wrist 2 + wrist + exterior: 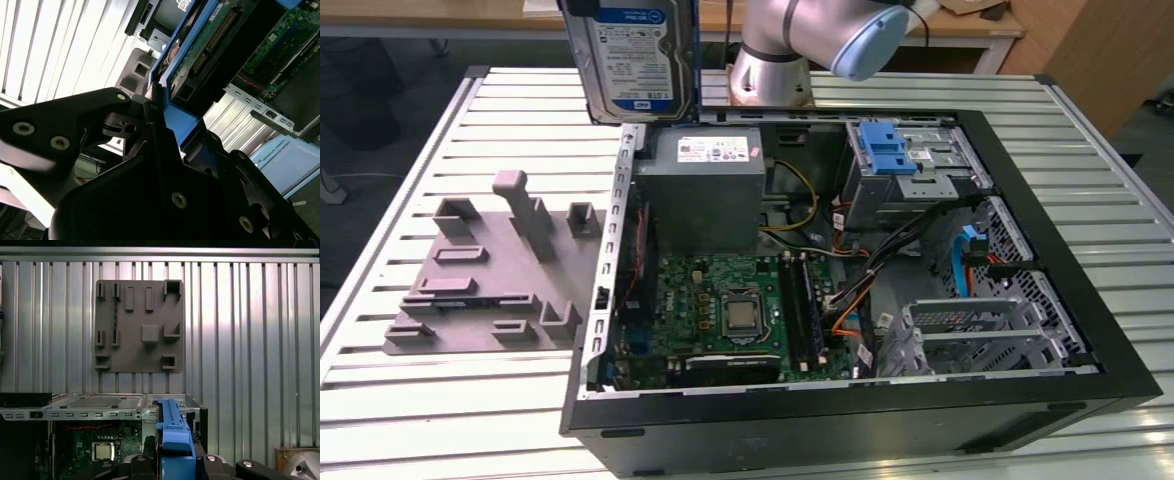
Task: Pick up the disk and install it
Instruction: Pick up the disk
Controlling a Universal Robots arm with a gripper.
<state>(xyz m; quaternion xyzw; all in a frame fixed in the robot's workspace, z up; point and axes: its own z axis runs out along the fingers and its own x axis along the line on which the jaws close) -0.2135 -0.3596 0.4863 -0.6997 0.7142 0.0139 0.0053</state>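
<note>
The disk (pixel 630 55), silver-grey with a white-and-blue label, hangs upright in the air above the slatted table, just beyond the open computer case's back left corner in the exterior view. Its green circuit-board side (pixel 210 45) and blue bracket (pixel 182 125) show in the second wrist view. My gripper (pixel 165 115) is shut on the disk's blue bracket edge. In the first wrist view the bracket (pixel 174 432) sits between the black fingers (pixel 146 447), above the case's edge.
The open computer case (pixel 1067 330) lies on the table with the motherboard (pixel 734 310), a grey power-supply box (pixel 707 175) and a metal drive cage with a blue latch (pixel 901 150). A grey fixture plate (pixel 487 270) lies to the exterior view's left. The arm's base (pixel 767 75) stands behind the case.
</note>
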